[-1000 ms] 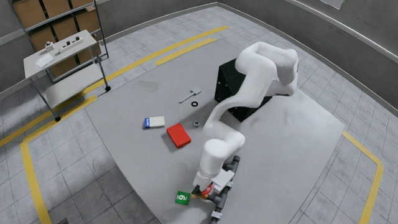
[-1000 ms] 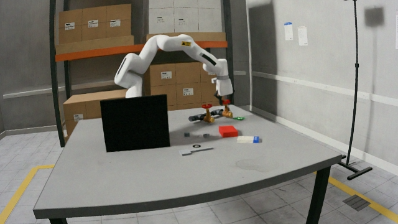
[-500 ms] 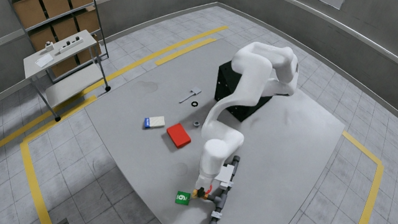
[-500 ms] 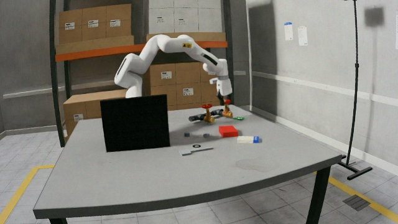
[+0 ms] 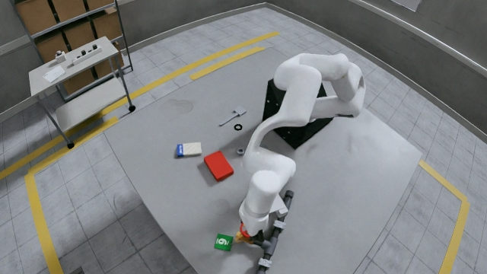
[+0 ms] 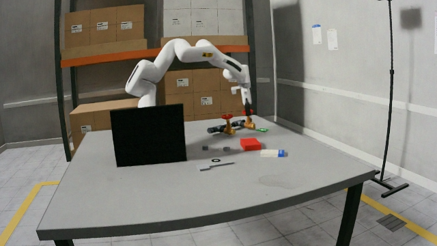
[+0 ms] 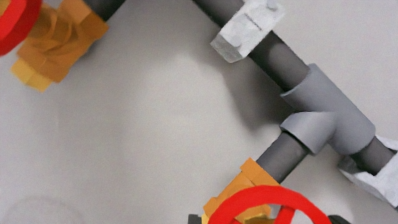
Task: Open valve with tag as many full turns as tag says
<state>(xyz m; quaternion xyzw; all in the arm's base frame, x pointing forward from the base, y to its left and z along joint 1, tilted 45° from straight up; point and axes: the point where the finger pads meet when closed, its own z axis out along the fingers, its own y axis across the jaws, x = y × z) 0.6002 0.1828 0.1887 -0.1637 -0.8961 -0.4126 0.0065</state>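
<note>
A grey pipe (image 5: 275,232) with two brass valves lies near the table's front edge. My gripper (image 5: 247,233) points straight down and is just above the red handwheel (image 7: 265,207) of the valve next to the green tag (image 5: 224,242). The tag lies flat and shows one digit that reads as 6 or 9. In the exterior view the gripper (image 6: 247,110) is just above that handwheel, with the tag (image 6: 262,130) to its right. The other valve's red handwheel (image 6: 227,116) stands free to the left and also shows at the top left corner of the wrist view (image 7: 12,22).
A red block (image 5: 218,165), a white and blue box (image 5: 189,149), a grey scraper (image 5: 233,116), a black ring (image 5: 238,126) and a small grey nut (image 5: 240,149) lie on the table. The arm's black base (image 5: 294,114) stands behind. A metal cart (image 5: 76,76) stands off the table.
</note>
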